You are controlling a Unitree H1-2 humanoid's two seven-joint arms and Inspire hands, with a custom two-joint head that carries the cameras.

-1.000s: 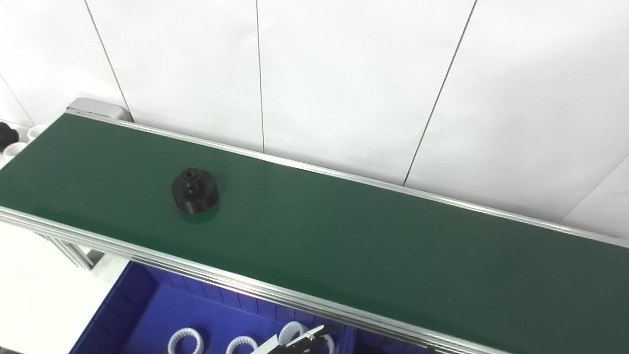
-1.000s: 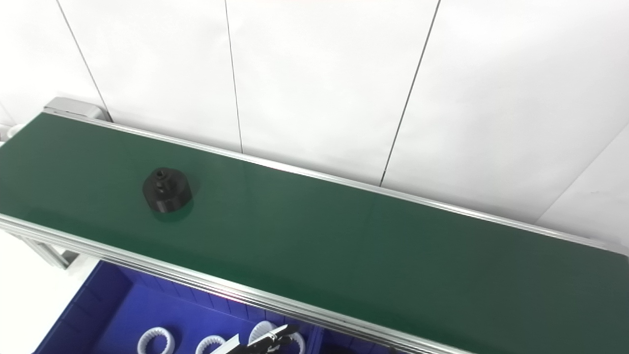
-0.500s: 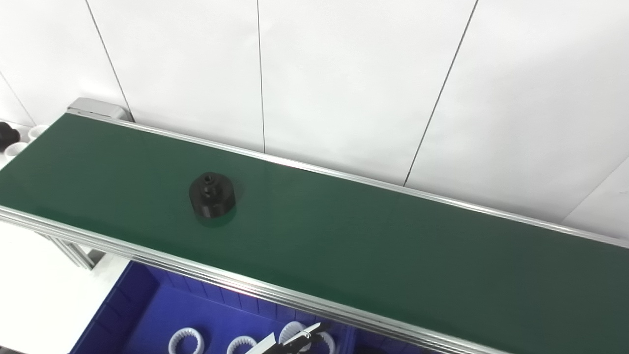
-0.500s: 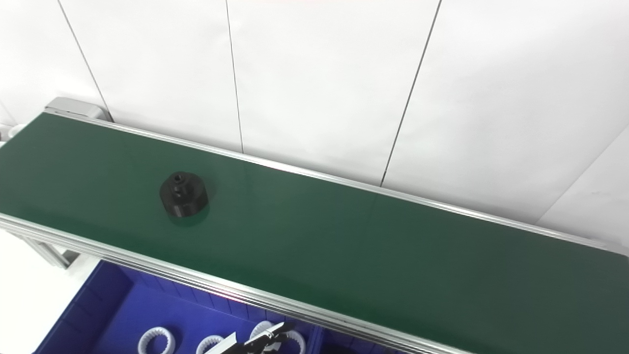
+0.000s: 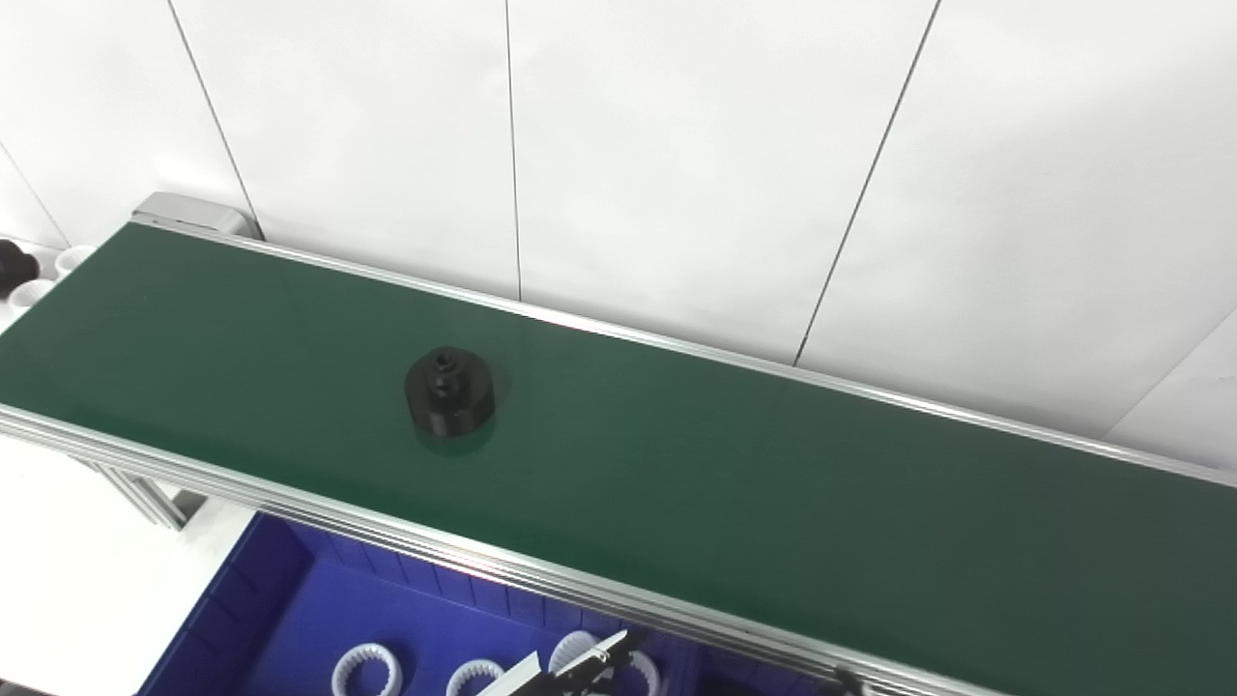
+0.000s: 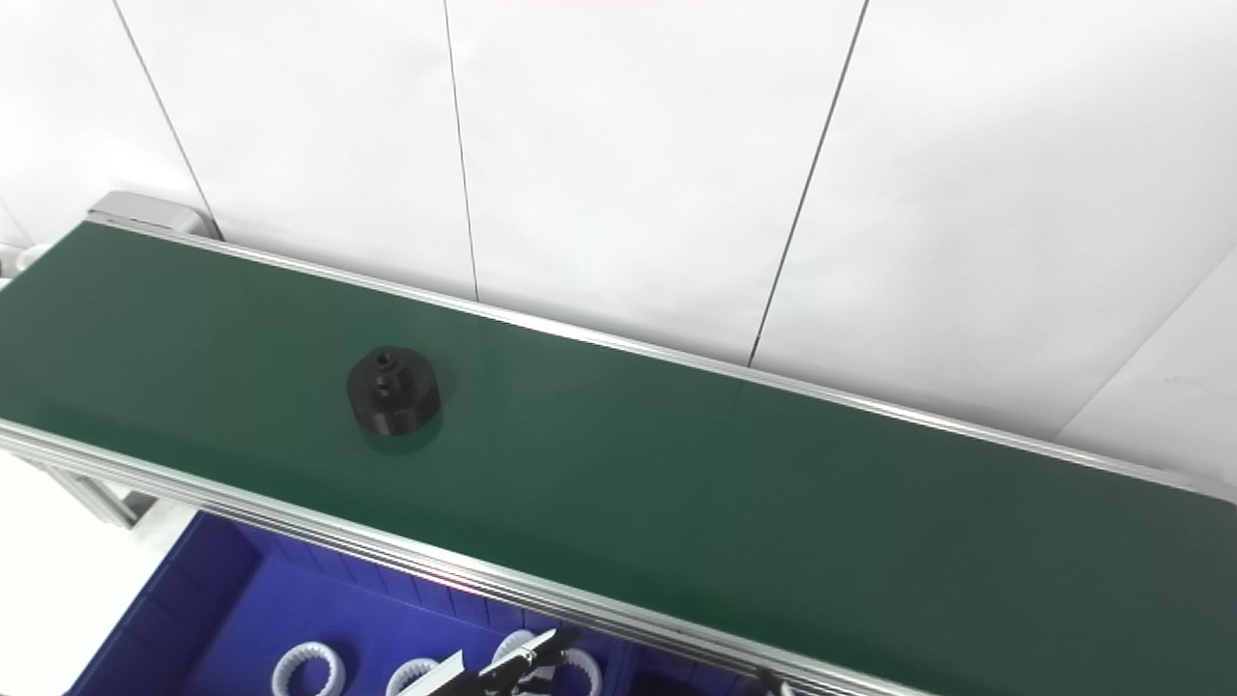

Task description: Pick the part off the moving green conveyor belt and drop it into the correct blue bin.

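A white panelled wall (image 5: 676,145) with thin dark seams stands behind a long green belt (image 5: 773,483) that runs aslant across the view, higher at the left and lower at the right, edged by silver rails (image 5: 387,527).

On the belt's left half sits a black part (image 5: 449,391), a squat round piece standing upright. Its axis points straight up: the broad round body rests flat on the belt and a narrower hub with a small hole faces the ceiling. Being round, it has no clear long side along the belt. It lies about midway between the far rail and the near rail, touching nothing else and well apart from either hand.

Below the near rail, at the bottom left, is a blue bin (image 5: 280,609) holding white toothed rings (image 5: 364,672), several lying flat on its floor.

The left hand (image 5: 570,669) shows only as a few pale and black fingertips at the bottom edge, above the bin and below the belt. They seem spread and hold nothing that can be seen, but too little shows to tell whether it is open or closed. Of the right hand (image 5: 850,681) only a dark sliver peeks in at the bottom edge, so its state cannot be told either.

At the far left, beyond the belt's end, a few white and black pieces (image 5: 24,275) sit partly cut off
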